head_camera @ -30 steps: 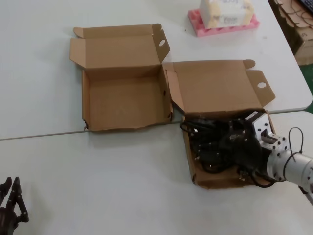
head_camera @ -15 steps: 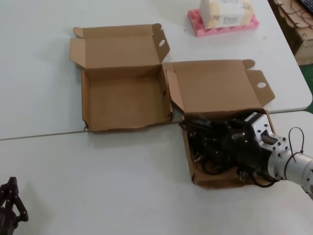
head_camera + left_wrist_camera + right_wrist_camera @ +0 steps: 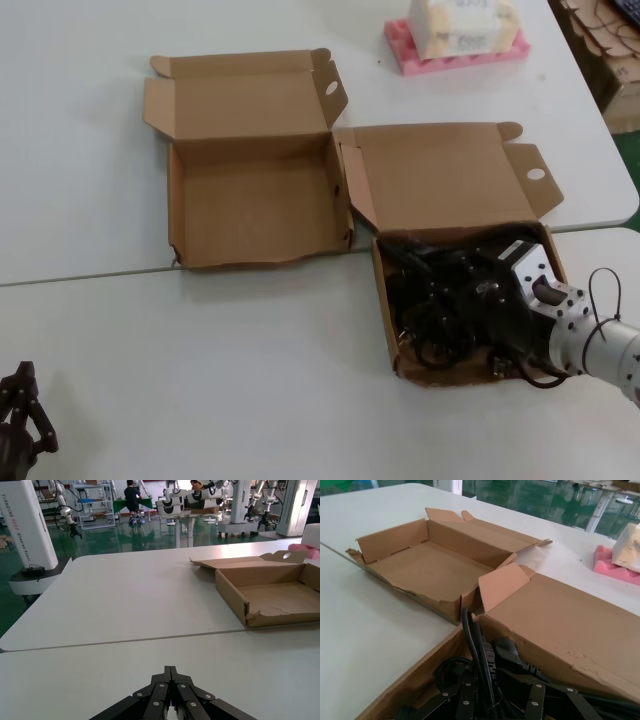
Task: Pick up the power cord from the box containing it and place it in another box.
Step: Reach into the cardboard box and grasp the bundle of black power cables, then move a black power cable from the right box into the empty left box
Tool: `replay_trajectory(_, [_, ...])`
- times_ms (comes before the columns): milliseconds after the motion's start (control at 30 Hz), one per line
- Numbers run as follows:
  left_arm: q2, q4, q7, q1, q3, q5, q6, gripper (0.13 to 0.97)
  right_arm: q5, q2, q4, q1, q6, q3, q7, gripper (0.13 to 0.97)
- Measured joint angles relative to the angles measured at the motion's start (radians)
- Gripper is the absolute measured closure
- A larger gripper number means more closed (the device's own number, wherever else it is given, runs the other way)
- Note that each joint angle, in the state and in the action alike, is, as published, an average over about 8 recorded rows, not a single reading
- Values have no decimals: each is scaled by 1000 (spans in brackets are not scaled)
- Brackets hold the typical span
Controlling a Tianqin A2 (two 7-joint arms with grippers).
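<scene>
The black power cord (image 3: pixel 425 300) lies in a tangle with other black cords inside the askew right box (image 3: pixel 383 320), whose flat lid (image 3: pixel 440 180) lies open behind it. My right gripper (image 3: pixel 468 298) is down in that box among the cords; in the right wrist view its jaws (image 3: pixel 500 700) are nearly shut with cord strands (image 3: pixel 476 645) running between them. The other box (image 3: pixel 250 210), with a wavy front wall, stands open and bare at the left; it also shows in the right wrist view (image 3: pixel 425 570). My left gripper (image 3: pixel 20 405) is parked shut at the near left of the table.
A pink foam tray (image 3: pixel 455 50) with a white pack stands at the far right. Stacked cardboard (image 3: pixel 610 50) sits beyond the table's right edge. A seam between two tables (image 3: pixel 90 275) runs under the left box's front. The left box's side tab (image 3: pixel 332 90) stands up.
My right gripper has shifted slightly nearer and lower into the cords. My left gripper has closed a little at the frame's bottom edge.
</scene>
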Motion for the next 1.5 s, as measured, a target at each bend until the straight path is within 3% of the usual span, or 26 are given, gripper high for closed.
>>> replay_trajectory(267, [0, 0, 0, 0, 0, 0, 0, 934, -2, 41, 42, 19, 41, -57, 0, 888])
replay_trajectory(633, [0, 0, 0, 0, 0, 0, 0, 934, -13, 137, 216, 24, 27, -65, 0, 899])
replay_trajectory(900, [0, 0, 0, 0, 0, 0, 0, 934, -29, 106, 251, 85, 38, -53, 0, 900])
replay_trajectory(1067, [0, 0, 0, 0, 0, 0, 0, 934, -26, -7, 158, 170, 108, -96, 0, 901])
replay_trajectory(1333, [0, 0, 0, 0, 0, 0, 0, 934, -11, -275, -166, 307, 216, -201, 0, 901])
replay_trajectory(1500, [0, 0, 0, 0, 0, 0, 0, 934, -107, -417, -379, 390, 336, -331, 0, 902])
